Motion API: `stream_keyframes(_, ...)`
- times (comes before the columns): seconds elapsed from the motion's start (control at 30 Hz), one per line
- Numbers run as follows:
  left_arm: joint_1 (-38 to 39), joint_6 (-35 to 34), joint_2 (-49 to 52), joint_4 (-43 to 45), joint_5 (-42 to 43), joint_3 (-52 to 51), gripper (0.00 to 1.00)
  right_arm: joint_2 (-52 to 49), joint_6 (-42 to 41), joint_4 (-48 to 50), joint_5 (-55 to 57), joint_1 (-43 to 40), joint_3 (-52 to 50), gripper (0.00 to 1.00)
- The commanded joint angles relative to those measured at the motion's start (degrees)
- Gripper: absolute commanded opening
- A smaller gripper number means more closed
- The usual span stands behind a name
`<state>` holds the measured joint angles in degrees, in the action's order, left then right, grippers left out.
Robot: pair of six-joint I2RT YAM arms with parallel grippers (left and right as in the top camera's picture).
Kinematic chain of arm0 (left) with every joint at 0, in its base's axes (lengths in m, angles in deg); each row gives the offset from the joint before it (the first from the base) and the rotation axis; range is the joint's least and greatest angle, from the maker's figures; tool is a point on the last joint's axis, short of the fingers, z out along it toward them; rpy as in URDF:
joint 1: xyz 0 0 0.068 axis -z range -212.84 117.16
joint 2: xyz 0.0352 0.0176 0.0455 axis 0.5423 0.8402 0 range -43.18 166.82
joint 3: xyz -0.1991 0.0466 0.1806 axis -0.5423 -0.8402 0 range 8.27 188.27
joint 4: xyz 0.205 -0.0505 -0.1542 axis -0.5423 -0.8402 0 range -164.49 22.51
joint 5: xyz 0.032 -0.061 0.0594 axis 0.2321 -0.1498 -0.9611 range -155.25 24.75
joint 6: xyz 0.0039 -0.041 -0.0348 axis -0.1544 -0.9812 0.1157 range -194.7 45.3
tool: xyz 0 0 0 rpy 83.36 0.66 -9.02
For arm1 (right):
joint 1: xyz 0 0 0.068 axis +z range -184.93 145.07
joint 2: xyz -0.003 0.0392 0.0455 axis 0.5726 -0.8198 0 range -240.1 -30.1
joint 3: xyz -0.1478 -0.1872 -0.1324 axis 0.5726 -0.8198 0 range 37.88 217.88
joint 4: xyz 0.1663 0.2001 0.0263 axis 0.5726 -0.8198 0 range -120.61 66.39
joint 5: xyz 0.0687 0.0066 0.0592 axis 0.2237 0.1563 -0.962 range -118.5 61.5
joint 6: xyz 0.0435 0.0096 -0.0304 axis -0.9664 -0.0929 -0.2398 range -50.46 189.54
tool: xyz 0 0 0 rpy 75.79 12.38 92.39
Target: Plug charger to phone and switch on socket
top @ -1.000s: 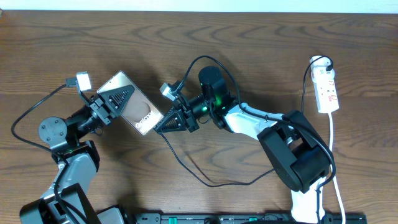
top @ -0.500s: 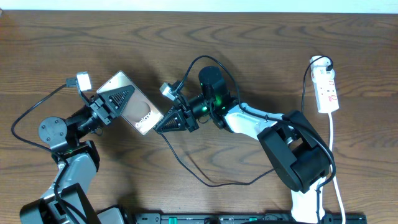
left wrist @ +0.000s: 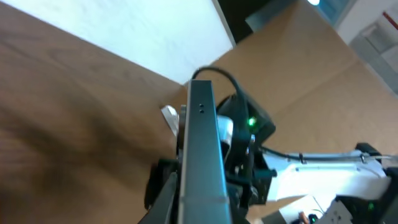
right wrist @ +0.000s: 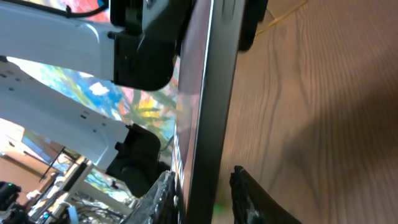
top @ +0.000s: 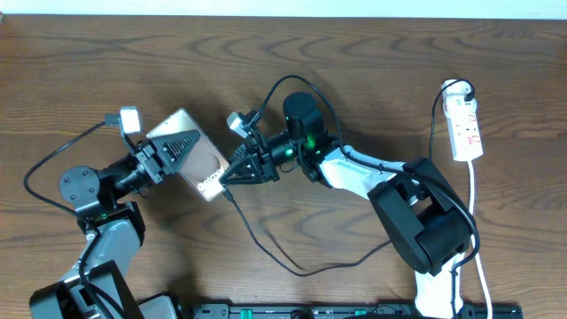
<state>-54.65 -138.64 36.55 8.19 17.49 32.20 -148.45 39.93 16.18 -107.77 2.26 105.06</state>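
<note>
The phone (top: 209,168) is held up off the wooden surface (top: 399,62) at centre left, tilted, its glossy grey face with white lettering turned upward. The left gripper (top: 177,146) is clenched on it, one ribbed black finger lying across the face. In the left wrist view the phone (left wrist: 202,155) shows edge-on as a thin grey slab.

The right gripper (top: 232,173) points at the phone's end nearest it. In the right wrist view its two fingertips (right wrist: 163,194) stand parted on either side of the phone's edge (right wrist: 208,112), with a gap on one side, so it looks released rather than clamped.

The charger (top: 306,272), a thin black cable, runs from the phone's lower corner, just beside the right gripper, down across the surface in a wide loop towards the base of the right arm. Whether its tip sits in the phone's port cannot be told.

The socket (top: 465,128), a white strip with small red marks, lies well apart at the far right, its white cord (top: 476,213) trailing towards the near edge.
</note>
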Motion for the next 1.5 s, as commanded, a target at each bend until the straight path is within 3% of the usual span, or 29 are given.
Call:
stream_keyframes(0.0, 0.61, -0.15, -0.37, 0.5, 4.66, -0.09, 0.07, 1.01, -0.17, 0.07, 4.31, -0.79, 1.38, 0.27)
stream_keyframes(0.13, 0.61, -0.15, -0.37, 0.5, 4.66, -0.09, 0.07, 1.01, -0.17, 0.09, 4.24, -0.79, 1.38, 0.32)
stream_keyframes(0.23, 0.61, -0.15, -0.37, 0.5, 4.66, -0.09, 0.08, 1.01, -0.17, 0.09, 4.04, -0.79, 1.38, 0.44)
stream_keyframes(0.27, 0.61, -0.15, -0.37, 0.5, 4.66, -0.09, 0.08, 1.01, -0.15, 0.09, 3.91, -0.79, 1.38, 0.49)
stream_keyframes(0.3, 0.61, -0.15, -0.37, 0.5, 4.66, -0.09, 0.07, 1.01, -0.15, 0.09, 3.89, -0.79, 1.38, 0.65)
stream_keyframes(0.37, 0.61, -0.15, -0.37, 0.5, 4.68, -0.09, 0.07, 1.01, -0.15, 0.09, 3.89, -0.79, 1.38, 0.8)
stream_keyframes(0.4, 0.61, -0.15, -0.37, 0.5, 4.68, -0.09, 0.07, 1.01, -0.15, 0.09, 3.89, -0.79, 1.38, 0.96)
stream_keyframes(0.43, 0.61, -0.15, -0.37, 0.5, 4.68, -0.09, 0.07, 1.01, -0.17, 0.09, 3.89, -0.79, 1.38, 0.99)
stream_keyframes(0.9, 0.61, 3.17, -0.31, -1.36, 7.3, -0.26, 0.07, 1.01, -0.15, 0.09, 3.69, -0.81, 1.38, 0.99)
stream_keyframes(1.47, 0.61, 15.45, -0.31, -15.72, 7.26, -1.31, 0.08, 1.01, -0.2, 0.09, 2.58, -3.02, 1.38, 0.99)
